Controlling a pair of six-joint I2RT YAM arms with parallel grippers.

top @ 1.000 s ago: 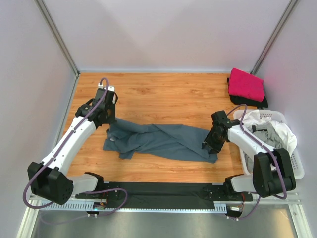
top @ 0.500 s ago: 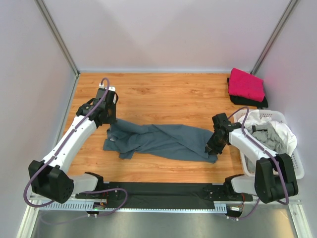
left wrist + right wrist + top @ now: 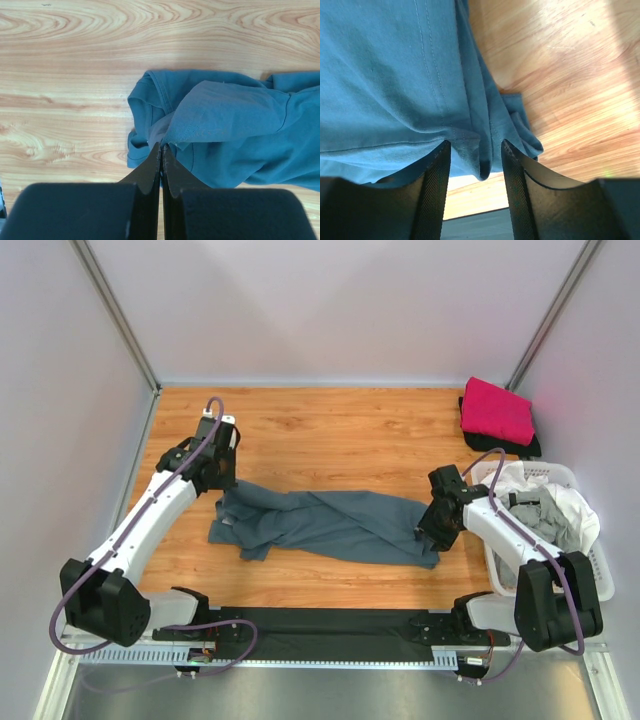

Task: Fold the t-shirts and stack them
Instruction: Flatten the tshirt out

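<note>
A slate blue-grey t-shirt point(image 3: 330, 525) lies twisted in a long band across the table's middle. My left gripper point(image 3: 222, 483) is shut at the shirt's left end; in the left wrist view point(image 3: 162, 146) the tips pinch a fold of its cloth point(image 3: 220, 115). My right gripper point(image 3: 432, 533) stands open at the shirt's right end. In the right wrist view point(image 3: 474, 146) a hemmed fold of the shirt point(image 3: 410, 75) hangs between its spread fingers point(image 3: 439, 165), ungripped. A folded magenta-pink t-shirt point(image 3: 495, 410) rests on a black one point(image 3: 530, 447) at the back right.
A white lattice basket point(image 3: 600, 575) at the right edge holds white point(image 3: 575, 508) and grey point(image 3: 535, 512) shirts, close to my right arm. Pale walls enclose the wooden table point(image 3: 330, 430). A black rail point(image 3: 320, 622) runs along the near edge.
The right gripper has spread a little wider at the shirt's right end, shifting slightly. The left gripper and the shirt's left end have barely moved.
</note>
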